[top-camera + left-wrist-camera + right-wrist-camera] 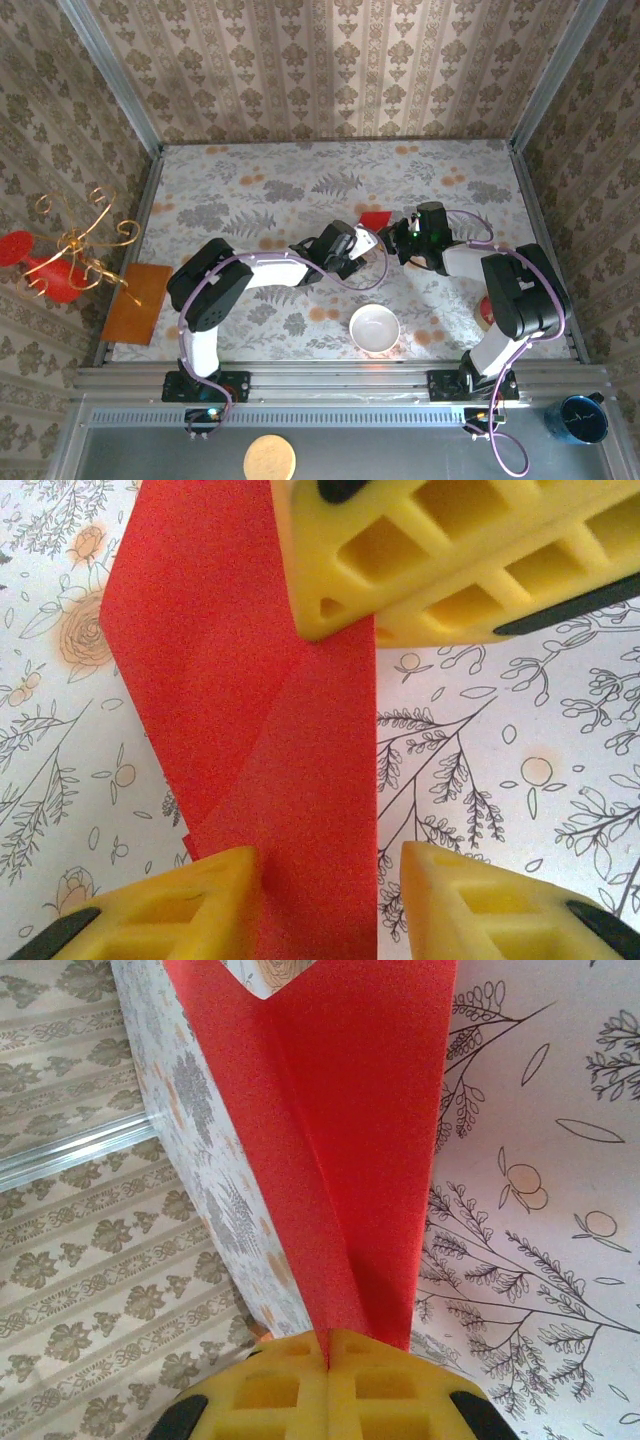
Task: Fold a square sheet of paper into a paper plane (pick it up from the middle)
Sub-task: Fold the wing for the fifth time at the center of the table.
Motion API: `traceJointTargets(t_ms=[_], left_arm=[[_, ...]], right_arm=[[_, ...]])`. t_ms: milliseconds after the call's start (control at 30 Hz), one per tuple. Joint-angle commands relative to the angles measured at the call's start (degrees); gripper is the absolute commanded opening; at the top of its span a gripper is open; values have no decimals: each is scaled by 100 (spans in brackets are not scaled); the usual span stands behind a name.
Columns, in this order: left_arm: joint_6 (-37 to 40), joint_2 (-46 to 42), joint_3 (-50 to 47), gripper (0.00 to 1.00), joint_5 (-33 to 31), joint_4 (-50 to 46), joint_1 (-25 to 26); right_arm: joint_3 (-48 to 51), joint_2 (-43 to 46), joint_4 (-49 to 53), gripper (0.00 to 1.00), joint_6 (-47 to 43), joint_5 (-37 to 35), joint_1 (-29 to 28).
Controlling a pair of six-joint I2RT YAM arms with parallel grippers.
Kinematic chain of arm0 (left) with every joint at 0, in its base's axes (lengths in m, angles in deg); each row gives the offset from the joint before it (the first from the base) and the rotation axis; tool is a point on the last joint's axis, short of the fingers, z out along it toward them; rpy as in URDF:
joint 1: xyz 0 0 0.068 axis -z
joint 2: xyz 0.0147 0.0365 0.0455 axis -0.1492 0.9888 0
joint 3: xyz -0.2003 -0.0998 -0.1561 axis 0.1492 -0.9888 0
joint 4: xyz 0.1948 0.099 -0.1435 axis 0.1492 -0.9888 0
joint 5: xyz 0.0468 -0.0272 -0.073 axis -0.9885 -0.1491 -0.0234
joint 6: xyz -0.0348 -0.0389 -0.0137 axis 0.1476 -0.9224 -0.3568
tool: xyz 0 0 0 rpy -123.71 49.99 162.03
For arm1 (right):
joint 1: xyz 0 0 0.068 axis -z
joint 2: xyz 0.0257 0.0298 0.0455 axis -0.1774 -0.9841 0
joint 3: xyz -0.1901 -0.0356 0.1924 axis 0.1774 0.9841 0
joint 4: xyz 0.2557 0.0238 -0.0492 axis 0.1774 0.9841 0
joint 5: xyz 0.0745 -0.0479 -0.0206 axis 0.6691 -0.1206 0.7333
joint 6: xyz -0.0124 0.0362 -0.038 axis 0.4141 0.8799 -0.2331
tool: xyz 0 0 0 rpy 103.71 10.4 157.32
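Item: paper (250,680), red, part-folded w/ centre crease; loc. mid-table (500,760), one end nipped in right gripper (328,1345), jaws tight shut on it. Also: left gripper (325,880), fingers apart, astride the other end, not clamped yet. Risks, est.: left closes off the crease, so crooked fold or crumple; both arms pull apart, so thin sheet tears; right's narrow hold slips, so paper drops & folds spring open

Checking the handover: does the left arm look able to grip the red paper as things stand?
Probably yes. The red paper runs between the left fingers, which stand apart with nothing else in the gap. The right fingers are shut on its far end, clear of them.
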Motion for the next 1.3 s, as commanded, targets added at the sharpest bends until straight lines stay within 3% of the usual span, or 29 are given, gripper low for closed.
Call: traceJointTargets(t_ms=[0, 267, 367, 433, 533, 600, 900, 1267], left_arm=[[58, 109, -40, 37, 101, 116, -53], [-45, 170, -10, 25, 232, 117, -131], [-76, 179, -5, 22, 282, 126, -172], [-110, 179, -14, 21, 326, 128, -195], [-146, 196, -23, 19, 414, 122, -220], [-168, 212, -17, 18, 492, 98, -240], [-209, 408, 277, 15, 1372, -454, -360], [-279, 651, 714, 12, 1939, -1109, -489]], right_arm=[[-40, -29, -91, 2, 108, 216, 23], [-49, -91, -20, 9, 33, 251, 41], [-83, -58, 165, 28, -107, 258, 73], [-125, 30, 383, 46, -303, 222, 130], [-297, 208, 938, 62, -784, 170, 240], [-356, 352, 1205, 67, -1062, 86, 320], [-269, 992, 2109, 70, -1812, -400, 795], [-18, 1083, 2170, 69, -1932, -454, 1003]])
